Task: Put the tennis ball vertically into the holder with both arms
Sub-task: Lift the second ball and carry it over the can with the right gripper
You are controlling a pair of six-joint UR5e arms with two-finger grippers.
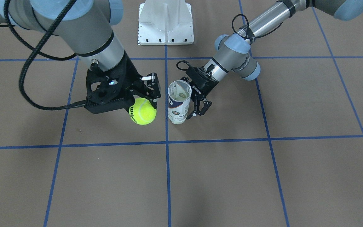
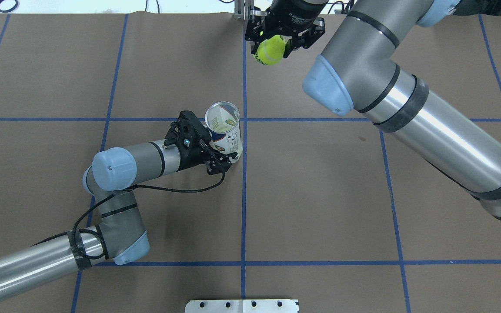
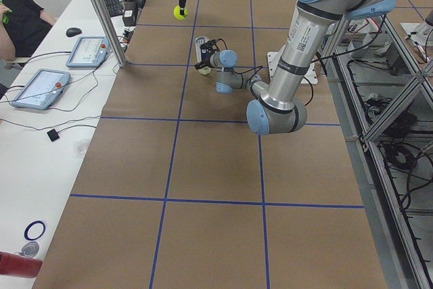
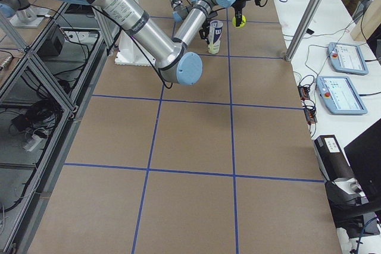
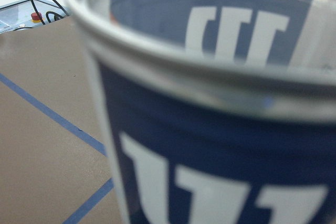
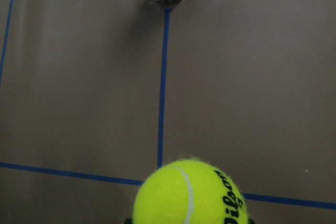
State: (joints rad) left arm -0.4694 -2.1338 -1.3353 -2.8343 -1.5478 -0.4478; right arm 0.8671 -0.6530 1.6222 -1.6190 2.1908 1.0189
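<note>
- One tennis ball (image 1: 142, 111), pinched in the right gripper (image 1: 143, 100) and held above the table.
- One holder (image 1: 179, 101), upright with its mouth open, right by the open left gripper (image 2: 223, 155), well apart from the ball.

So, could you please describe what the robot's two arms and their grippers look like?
Both arms are silver-grey metal tubes with light-blue joint caps and black bands. The left arm ends in a black two-finger left gripper with white lettering and a looped black cable. The right arm carries a black right gripper, white-tipped fingers, and a thick braided black cable.
</note>
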